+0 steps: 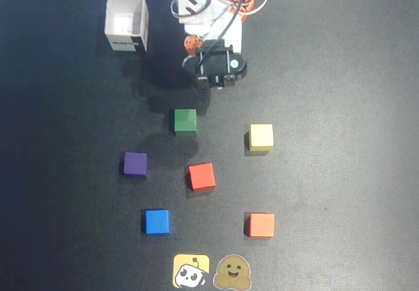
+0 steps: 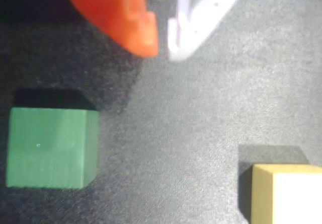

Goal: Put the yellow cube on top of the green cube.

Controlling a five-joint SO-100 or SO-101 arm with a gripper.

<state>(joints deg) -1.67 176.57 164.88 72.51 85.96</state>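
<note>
Yellow cube (image 1: pixel 261 136) sits right of green cube (image 1: pixel 185 121), red cube (image 1: pixel 201 176) below; gripper (image 2: pixel 162 49) narrow, empty.

pale-yellow cube (image 1: pixel 261 136), dark-green cube (image 1: pixel 185 121), black table (image 1: pixel 340 173)

overhead cam looks straight down at the whole desk (image 1: pixel 340 75); wrist cam sits close, both catching green cube (image 1: pixel 185 121) and yellow cube (image 1: pixel 261 136).

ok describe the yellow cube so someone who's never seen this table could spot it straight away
In the overhead view, start at the white arm at the top edge. The yellow cube sits below and right of it, level with the green cube. It is pale with a cream top, unlike the orange cube further down.
</note>
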